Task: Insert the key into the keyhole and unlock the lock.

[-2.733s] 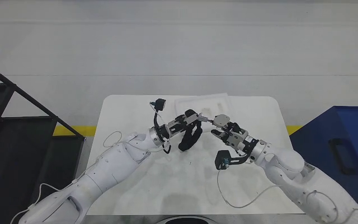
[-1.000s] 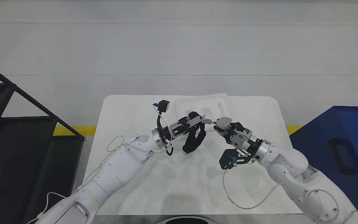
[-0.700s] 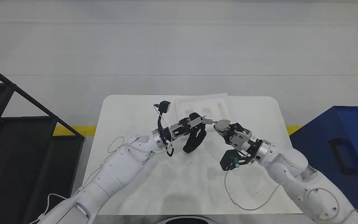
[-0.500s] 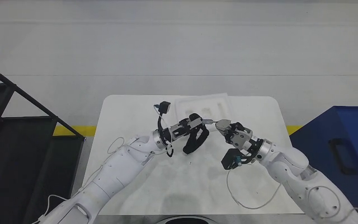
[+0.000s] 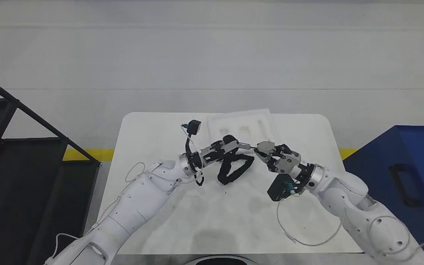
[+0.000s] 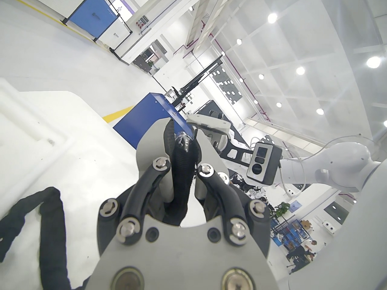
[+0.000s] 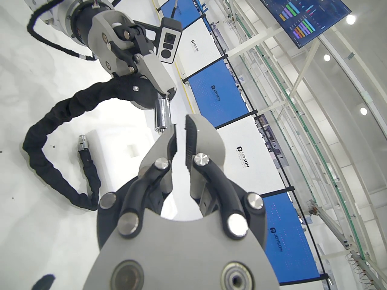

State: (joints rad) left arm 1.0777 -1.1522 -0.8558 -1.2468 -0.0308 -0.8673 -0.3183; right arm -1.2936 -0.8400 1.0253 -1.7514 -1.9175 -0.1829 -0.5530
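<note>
Item: lock (image 7: 139,91), black head with a silver cylinder (image 7: 161,113), held over the middle of the counter (image 5: 159,136), just near of the white foam tray (image 5: 242,123) at the far edge; left gripper (image 6: 181,139) has its jaws clamped on the head. The lock's black sleeved cable (image 5: 236,170) loops down onto the counter, its metal plug end (image 7: 82,141) lying loose. Right gripper (image 7: 180,125), to the right with one fingertip just beside the cylinder's end: jaws parted by a narrow gap, nothing visible between them.
</note>
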